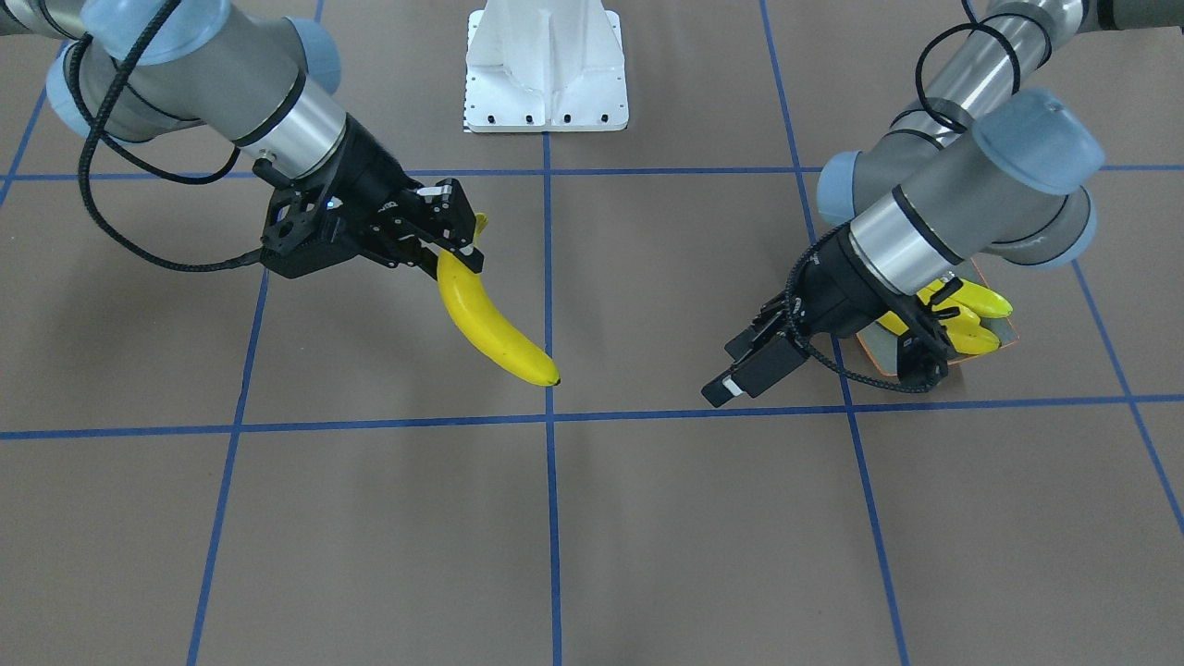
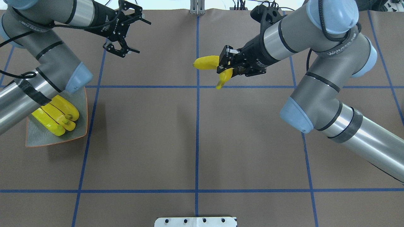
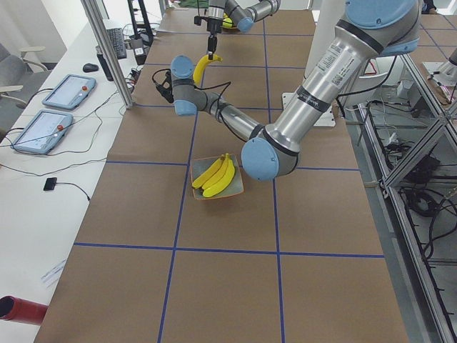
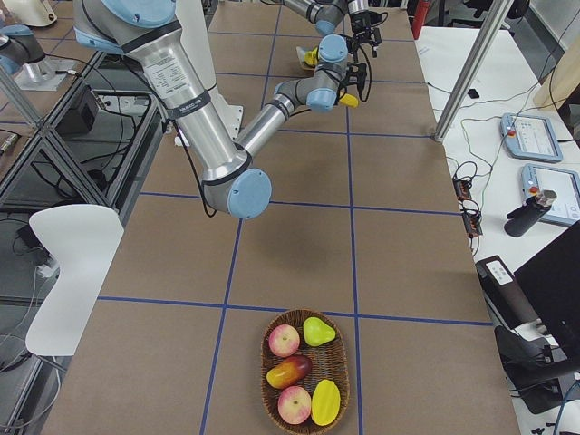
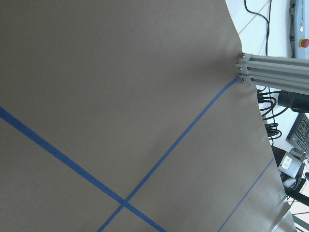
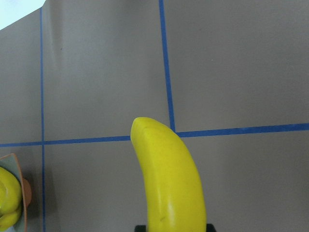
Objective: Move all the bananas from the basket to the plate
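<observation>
over the far middle of the brown table (image 2: 195, 142), the right gripper (image 2: 222, 61) is clamping its jaws on a banana (image 2: 205, 62) pointing toward the left edge. the plate (image 2: 81, 104) is lying by that edge, nearer the left gripper (image 2: 140, 37), its jaws wide and empty.

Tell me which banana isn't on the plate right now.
The banana gripped by the right tool, held in the air near the table's centre line. The other bananas lie side by side on the plate.
</observation>
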`<act>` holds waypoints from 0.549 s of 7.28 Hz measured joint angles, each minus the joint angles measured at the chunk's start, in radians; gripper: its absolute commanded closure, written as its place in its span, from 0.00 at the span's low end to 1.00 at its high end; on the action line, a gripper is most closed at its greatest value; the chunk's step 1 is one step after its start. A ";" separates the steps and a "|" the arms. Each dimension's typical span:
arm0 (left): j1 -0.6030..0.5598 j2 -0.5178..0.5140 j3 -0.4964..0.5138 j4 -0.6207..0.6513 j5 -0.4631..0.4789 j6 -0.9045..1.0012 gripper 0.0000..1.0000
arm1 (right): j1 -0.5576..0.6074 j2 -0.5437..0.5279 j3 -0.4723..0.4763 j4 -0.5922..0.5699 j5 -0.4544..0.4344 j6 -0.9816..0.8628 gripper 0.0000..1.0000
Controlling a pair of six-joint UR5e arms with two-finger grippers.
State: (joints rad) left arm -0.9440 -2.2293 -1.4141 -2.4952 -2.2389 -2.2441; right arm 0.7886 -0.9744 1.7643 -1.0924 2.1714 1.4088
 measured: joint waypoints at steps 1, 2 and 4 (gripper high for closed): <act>0.031 -0.009 -0.023 0.041 0.013 -0.014 0.00 | -0.016 0.011 0.005 0.000 -0.035 0.011 1.00; 0.064 -0.015 -0.063 0.102 0.023 -0.037 0.00 | -0.025 0.015 0.009 0.000 -0.070 0.014 1.00; 0.118 -0.036 -0.129 0.196 0.059 -0.119 0.00 | -0.048 0.016 0.015 0.000 -0.158 0.013 1.00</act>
State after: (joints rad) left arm -0.8263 -2.2651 -1.5433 -2.2993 -2.1796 -2.3632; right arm 0.7406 -0.9588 1.7789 -1.0922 2.0135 1.4222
